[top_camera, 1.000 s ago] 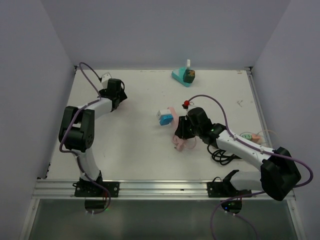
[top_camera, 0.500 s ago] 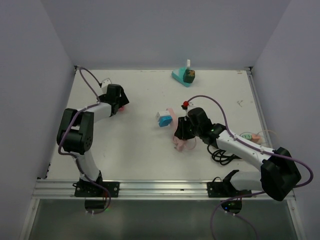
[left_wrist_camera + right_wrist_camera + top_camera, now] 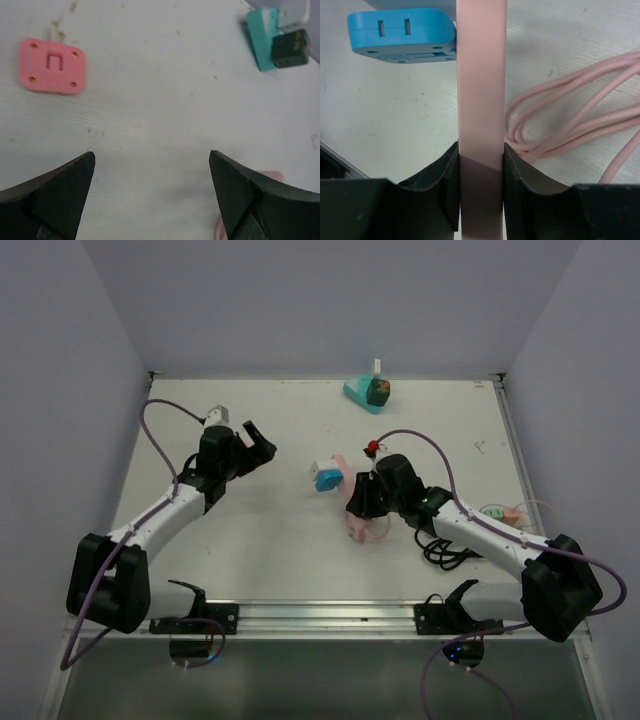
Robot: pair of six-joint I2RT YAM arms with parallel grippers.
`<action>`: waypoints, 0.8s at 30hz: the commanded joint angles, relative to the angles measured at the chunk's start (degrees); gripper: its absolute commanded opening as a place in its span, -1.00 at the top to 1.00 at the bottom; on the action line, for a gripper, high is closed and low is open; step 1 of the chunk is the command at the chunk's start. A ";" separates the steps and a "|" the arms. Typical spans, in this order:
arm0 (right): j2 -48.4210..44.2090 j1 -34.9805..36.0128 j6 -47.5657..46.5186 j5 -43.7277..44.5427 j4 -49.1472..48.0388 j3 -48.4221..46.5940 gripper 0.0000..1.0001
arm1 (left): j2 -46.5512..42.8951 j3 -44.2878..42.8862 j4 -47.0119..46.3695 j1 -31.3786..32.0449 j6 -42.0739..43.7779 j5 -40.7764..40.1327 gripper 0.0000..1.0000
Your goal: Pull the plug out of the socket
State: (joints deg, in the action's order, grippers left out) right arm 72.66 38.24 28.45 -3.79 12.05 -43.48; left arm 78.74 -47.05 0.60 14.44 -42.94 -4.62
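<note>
Right gripper [image 3: 481,167] clamped on the pink socket strip [image 3: 481,90], left gripper [image 3: 150,167] spread wide, holding nothing.
Blue plug [image 3: 402,36] sits upper left in the right wrist view, against the strip's side.

Left pincer [image 3: 151,156] spread wide over the table [image 3: 160,105]; pink plate [image 3: 52,66] upper left, teal block [image 3: 261,39] upper right

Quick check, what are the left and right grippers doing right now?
Left gripper: open, holding nothing.
Right gripper: closed on the pink strip.
</note>
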 commanded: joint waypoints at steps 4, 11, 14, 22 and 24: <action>-3.40 0.26 5.74 -3.06 -9.59 -0.12 1.00 | -11.84 8.71 -4.10 9.81 -11.79 12.09 -0.99; -3.41 1.05 6.01 -3.15 -11.00 0.86 1.00 | -14.50 10.66 -8.24 17.10 -21.13 12.36 -0.99; -3.23 1.40 5.92 -2.98 -11.44 0.86 1.00 | -11.52 8.38 -8.95 19.65 -22.71 12.01 -0.99; -3.58 2.01 5.92 -2.80 -11.70 1.12 1.00 | -4.65 1.17 -5.00 23.88 -24.03 6.56 -0.99; -3.76 2.10 5.92 -2.63 -11.70 1.12 1.00 | -3.86 1.08 -5.26 24.41 -25.08 5.15 -0.99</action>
State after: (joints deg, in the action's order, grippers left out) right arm 71.81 39.75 33.54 -5.32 7.20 -41.71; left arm 74.19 -43.35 -4.32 38.17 -65.65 3.86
